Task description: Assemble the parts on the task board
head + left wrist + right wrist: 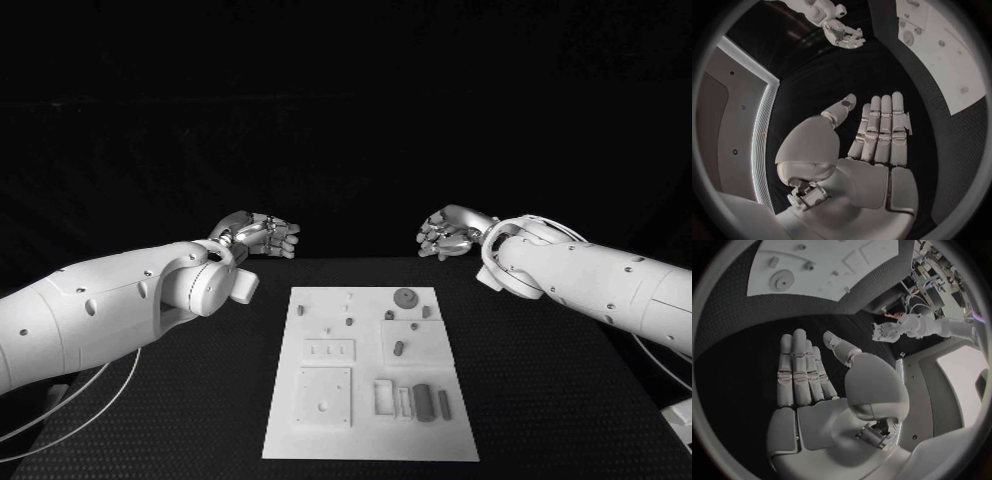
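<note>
The white task board (368, 442) lies flat in the middle of the black table. Small grey parts sit on it: a round disc (407, 296) near its far edge, and two pieces (424, 400) lying beside two open white frames at its near right. My left hand (260, 236) hovers beyond the board's far left corner. My right hand (450, 232) hovers beyond its far right corner. Both hold nothing. In the left wrist view the left hand (873, 145) has straight fingers and a bare palm. The right hand (811, 385) looks the same in the right wrist view, with the disc (783, 279) beyond it.
Black mat surrounds the board (954, 65) on all sides. The two hands are well apart, with a gap between them over the table's far edge. A pale object (678, 420) sits at the near right edge of the table.
</note>
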